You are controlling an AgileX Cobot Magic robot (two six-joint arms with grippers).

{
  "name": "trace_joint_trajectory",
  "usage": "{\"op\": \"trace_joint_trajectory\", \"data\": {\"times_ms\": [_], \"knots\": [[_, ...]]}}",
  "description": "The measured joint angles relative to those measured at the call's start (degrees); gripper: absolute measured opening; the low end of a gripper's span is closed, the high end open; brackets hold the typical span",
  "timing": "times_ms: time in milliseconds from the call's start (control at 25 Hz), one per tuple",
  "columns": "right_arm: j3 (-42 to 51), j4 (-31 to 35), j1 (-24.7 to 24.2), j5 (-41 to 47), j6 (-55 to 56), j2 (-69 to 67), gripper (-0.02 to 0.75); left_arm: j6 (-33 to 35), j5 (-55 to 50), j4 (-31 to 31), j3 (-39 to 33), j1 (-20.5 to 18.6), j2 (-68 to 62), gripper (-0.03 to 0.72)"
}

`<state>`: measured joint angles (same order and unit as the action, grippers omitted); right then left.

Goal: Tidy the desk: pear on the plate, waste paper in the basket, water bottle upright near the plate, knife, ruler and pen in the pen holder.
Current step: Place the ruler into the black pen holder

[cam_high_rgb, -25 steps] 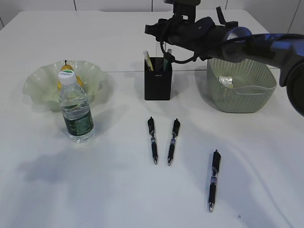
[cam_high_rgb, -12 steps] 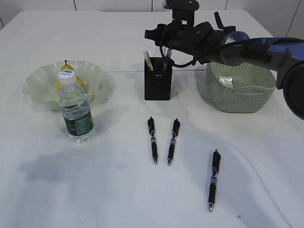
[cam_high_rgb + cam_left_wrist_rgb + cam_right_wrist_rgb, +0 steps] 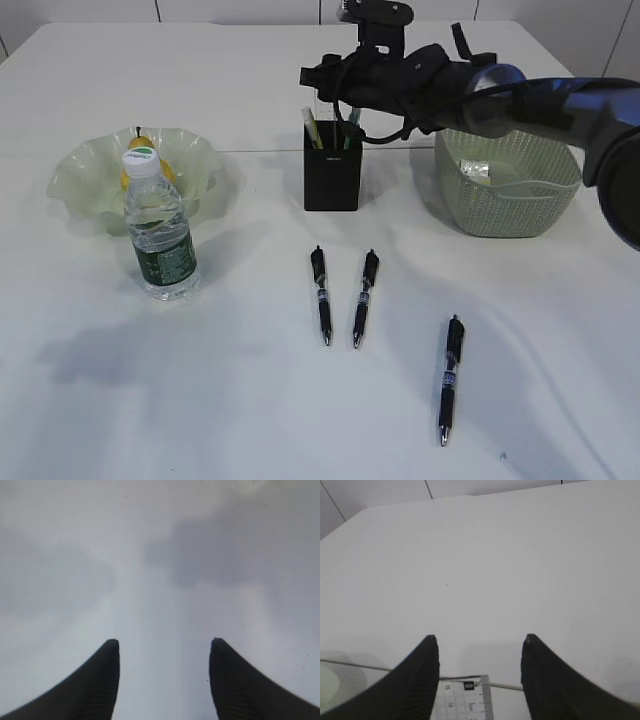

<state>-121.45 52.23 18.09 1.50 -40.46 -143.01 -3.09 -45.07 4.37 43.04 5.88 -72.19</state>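
Both ribbed black jaws stand spread; the right gripper [image 3: 477,642] hangs above the clear ruler [image 3: 465,697].

Right arm on my exterior feed, both finger sets on the wrist cams.

Right arm [image 3: 520,95]: glossy black housing, rounded segments, bluish sheen on the far link, black cable loops hanging off the wrist, boxy block on top. Right gripper [image 3: 479,645] fingers [image 3: 420,680]: matte black, curved to blunt tips, fine ribbing on the inner faces. Left gripper [image 3: 164,647] fingers [image 3: 92,685]: same black curved horn shape, same ribbing.
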Motion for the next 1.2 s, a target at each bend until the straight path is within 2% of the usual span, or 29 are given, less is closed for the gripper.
{"op": "trace_joint_trajectory", "data": {"times_ms": [520, 720, 1040, 1200], "knots": [[0.00, 0.00, 0.00, 4.40, -0.49, 5.06, 0.394, 0.00, -0.25, 0.00, 0.00, 0.00, 0.00, 0.401], [0.00, -0.48, 0.00, 8.55, -0.60, 7.64, 0.395, 0.00, -0.60, 0.00, 0.00, 0.00, 0.00, 0.401], [0.00, -5.44, 0.00, 15.77, -0.60, 11.95, 0.396, 0.00, -2.34, -0.63, 0.00, 0.00, 0.00, 0.401], [0.00, -7.59, 0.00, 21.86, 3.92, 14.49, 0.396, 0.00, -2.97, -0.62, 0.00, 0.00, 0.00, 0.401]]}}
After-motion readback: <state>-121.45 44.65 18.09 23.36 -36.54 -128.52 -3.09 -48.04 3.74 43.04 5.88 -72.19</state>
